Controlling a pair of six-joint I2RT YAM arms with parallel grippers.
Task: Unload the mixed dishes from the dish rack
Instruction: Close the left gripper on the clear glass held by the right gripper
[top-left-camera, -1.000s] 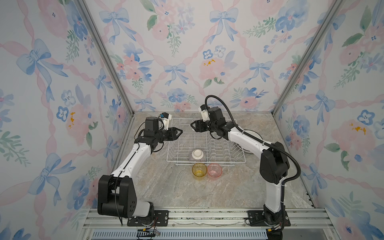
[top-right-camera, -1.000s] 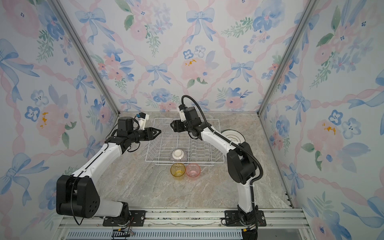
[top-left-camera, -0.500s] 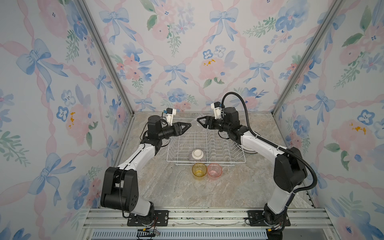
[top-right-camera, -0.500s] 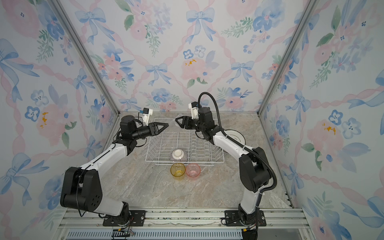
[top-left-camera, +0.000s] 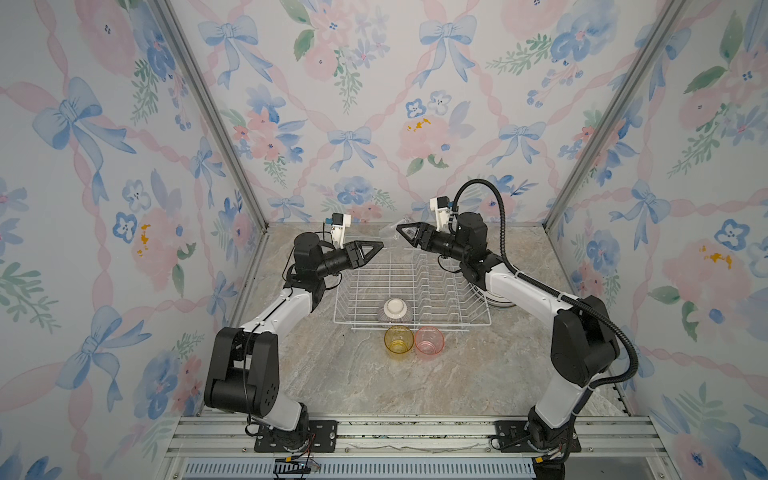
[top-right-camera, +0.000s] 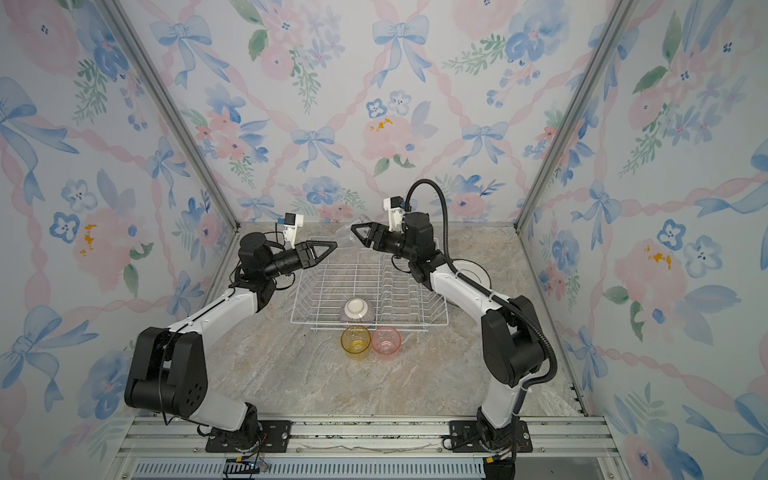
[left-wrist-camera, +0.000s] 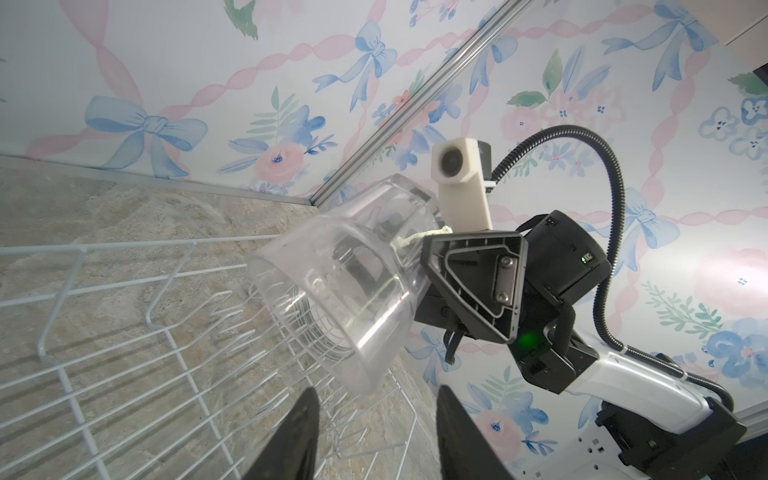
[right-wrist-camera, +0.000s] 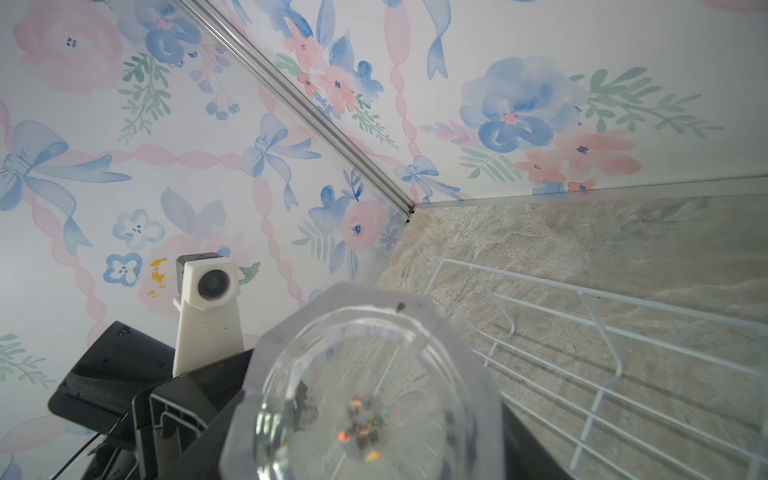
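Two tools meet above the far end of the dish rack (top-left-camera: 361, 291): the right tool (top-left-camera: 409, 235) clamps the clear tumbler (left-wrist-camera: 345, 286) near its base, mouth tilted toward the left tool (left-wrist-camera: 376, 390), whose jaws stand half open and empty. Should the right release before the left closes, the slick tumbler could drop onto the wires.

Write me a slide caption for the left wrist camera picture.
Right gripper holds a clear tumbler above the dish rack, mouth toward the open left gripper.
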